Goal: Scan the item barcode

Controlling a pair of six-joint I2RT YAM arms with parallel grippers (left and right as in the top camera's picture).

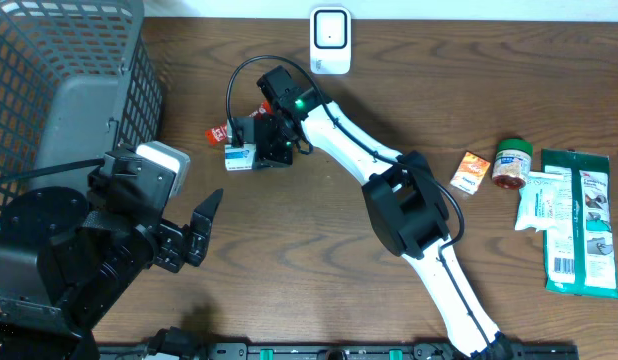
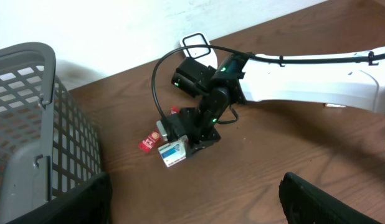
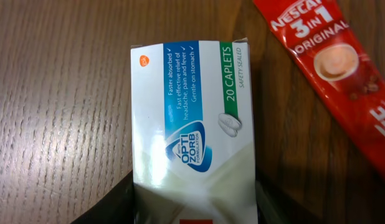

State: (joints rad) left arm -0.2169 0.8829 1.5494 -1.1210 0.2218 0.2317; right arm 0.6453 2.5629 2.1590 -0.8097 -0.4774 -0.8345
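Right gripper [image 1: 255, 153] straddling the caplet box [image 3: 192, 124] in front of the scanner [image 1: 330, 40]
Its fingers [image 3: 111, 208] are flanking the box, likely for lifting its barcode to the scanner; a firm grip cannot be told. A coffee sachet [image 3: 323, 62] is crowding the box; the left gripper [image 1: 194, 232] is hanging wide open, far from the scanner.

Words on two packs
The caplet box [image 3: 192, 124] says "20 CAPLETS", "SAFETY SEALED", "OPTIZORB" and "Gentle on stomach". The red coffee sachet [image 3: 329, 68] says "3 IN 1 ORIGINAL".
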